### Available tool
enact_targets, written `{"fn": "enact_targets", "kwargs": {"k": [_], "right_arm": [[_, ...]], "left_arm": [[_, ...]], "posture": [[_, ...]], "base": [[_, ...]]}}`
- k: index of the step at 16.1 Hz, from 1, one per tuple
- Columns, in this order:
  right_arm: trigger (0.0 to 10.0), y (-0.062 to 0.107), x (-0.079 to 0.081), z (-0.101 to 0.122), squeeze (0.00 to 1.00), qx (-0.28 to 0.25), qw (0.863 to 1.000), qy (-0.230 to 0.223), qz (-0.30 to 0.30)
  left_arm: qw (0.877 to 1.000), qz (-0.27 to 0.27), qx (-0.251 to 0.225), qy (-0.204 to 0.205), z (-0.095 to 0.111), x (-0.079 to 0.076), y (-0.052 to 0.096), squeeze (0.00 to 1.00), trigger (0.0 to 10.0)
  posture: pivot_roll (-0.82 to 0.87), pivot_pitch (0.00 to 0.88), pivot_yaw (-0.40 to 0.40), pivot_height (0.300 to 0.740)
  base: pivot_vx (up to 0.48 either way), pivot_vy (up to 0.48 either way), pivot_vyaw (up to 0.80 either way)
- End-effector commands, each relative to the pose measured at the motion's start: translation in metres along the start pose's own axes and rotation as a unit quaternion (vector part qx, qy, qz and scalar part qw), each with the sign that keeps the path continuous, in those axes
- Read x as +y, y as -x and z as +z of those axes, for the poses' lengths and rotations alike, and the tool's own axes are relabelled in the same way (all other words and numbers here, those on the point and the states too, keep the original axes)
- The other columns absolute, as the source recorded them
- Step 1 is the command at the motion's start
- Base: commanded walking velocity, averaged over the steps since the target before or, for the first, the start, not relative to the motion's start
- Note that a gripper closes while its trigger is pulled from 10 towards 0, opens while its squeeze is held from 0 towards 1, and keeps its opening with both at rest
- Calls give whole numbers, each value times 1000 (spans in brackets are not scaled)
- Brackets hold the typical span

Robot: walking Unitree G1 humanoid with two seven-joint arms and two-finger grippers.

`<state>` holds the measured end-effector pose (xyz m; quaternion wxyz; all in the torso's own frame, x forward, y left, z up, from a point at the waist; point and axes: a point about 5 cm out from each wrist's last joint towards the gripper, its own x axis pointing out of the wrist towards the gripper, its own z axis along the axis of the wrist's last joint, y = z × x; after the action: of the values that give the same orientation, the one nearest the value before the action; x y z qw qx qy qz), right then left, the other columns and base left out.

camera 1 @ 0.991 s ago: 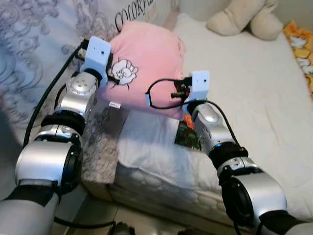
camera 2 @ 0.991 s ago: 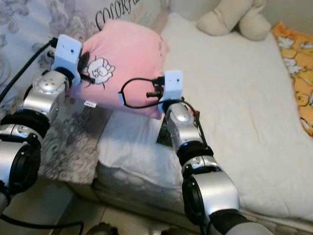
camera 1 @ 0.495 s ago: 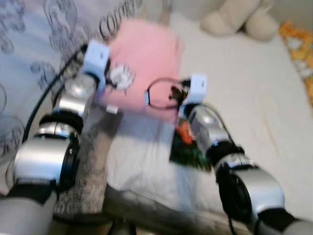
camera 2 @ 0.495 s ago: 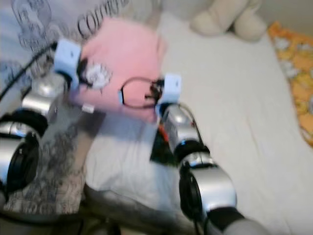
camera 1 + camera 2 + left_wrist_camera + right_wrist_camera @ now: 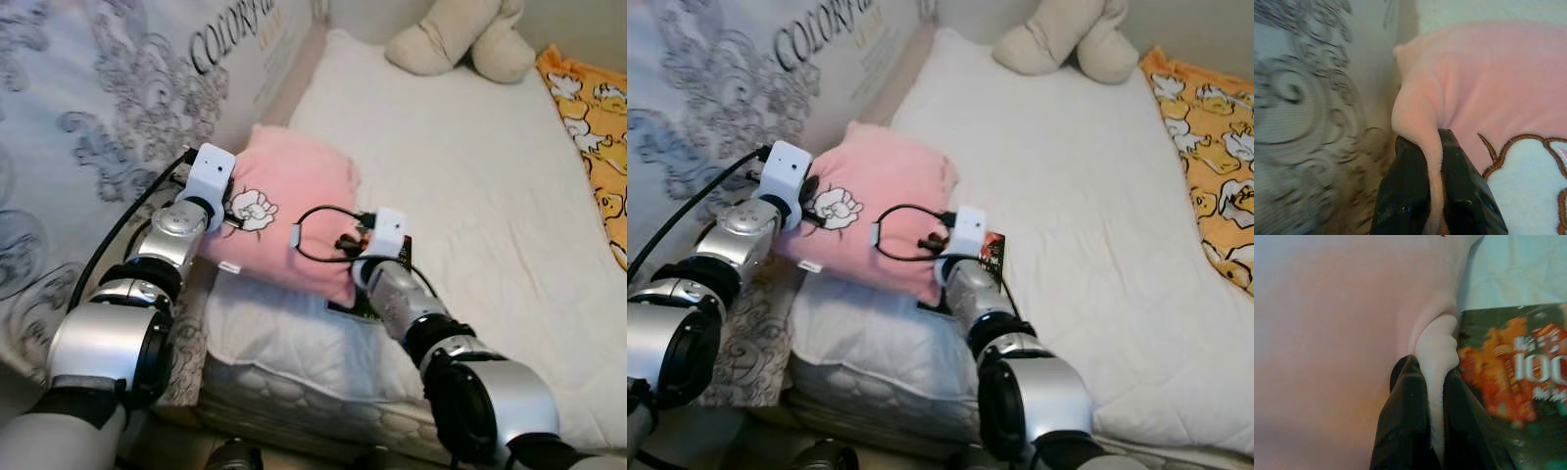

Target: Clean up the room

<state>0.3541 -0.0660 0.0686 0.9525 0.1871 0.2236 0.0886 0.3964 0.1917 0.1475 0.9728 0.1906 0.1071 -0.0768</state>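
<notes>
Left wrist view shows the left gripper (image 5: pixel 1434 196) pinching a thin fold of the pink pillow (image 5: pixel 289 211); the right gripper (image 5: pixel 1432 418) clamps another fold. Such slim pinches could slip, dropping the pillow askew onto the book (image 5: pixel 1513 382) beneath. Plush and soft, with a white embroidered patch, it sits over the white quilt (image 5: pixel 284 328) on the bed (image 5: pixel 470 166).

This is a bedroom in a home. There is a big bed with a soft white quilt (image 5: pixel 470 166), a cream stuffed toy (image 5: pixel 460 39), and a yellow duck-print blanket (image 5: pixel 598 127).
</notes>
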Motion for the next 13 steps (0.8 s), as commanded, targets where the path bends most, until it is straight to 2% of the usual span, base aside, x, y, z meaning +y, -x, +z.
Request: {"fn": "enact_targets", "kwargs": {"k": [1, 4, 5, 8, 9, 10, 11, 13], "right_arm": [[10000, 2, -15, -6, 0, 14, 999, 2, -29], [10000, 3, -7, -16, 0, 31, 999, 6, -15], [10000, 2, -1, -18, 0, 34, 999, 18, -4], [10000, 2, 2, -21, 0, 39, 998, 44, -7], [10000, 2, 4, -22, 0, 41, 998, 48, -9], [10000, 2, 6, -21, 608, 38, 998, 52, -7], [10000, 2, 8, -21, 1000, 35, 998, 55, -6], [10000, 1, 13, -19, 1000, 26, 996, 81, 0]], "left_arm": [[999, 34, -21, -13, 13, 15, 0, 0, 10000], [998, 48, -26, -18, 16, 19, 1, 0, 10000], [998, 47, -25, -24, 15, 19, 1, 0, 10000], [998, 38, -20, -36, 11, 11, 0, 0, 10000], [997, 42, -29, -57, 13, 10, 0, 1000, 10000], [996, 45, -33, -67, 16, 10, 0, 1000, 10000], [996, 47, -35, -68, 17, 10, -1, 1000, 10000], [994, 56, -48, -76, 25, 11, -2, 1000, 10000]], "posture": [[-76, 68, -41, 736], [-74, 69, -43, 736], [-68, 74, -45, 736], [-76, 80, -48, 736], [-90, 93, -47, 736], [-90, 94, -47, 736], [-92, 95, -47, 736], [-94, 95, -54, 736]], "base": [[0, 0, 0], [0, 0, 0], [0, 0, 0], [0, 0, 0], [0, 0, 0], [0, 0, 0], [0, 0, 0], [0, 0, 0]]}}
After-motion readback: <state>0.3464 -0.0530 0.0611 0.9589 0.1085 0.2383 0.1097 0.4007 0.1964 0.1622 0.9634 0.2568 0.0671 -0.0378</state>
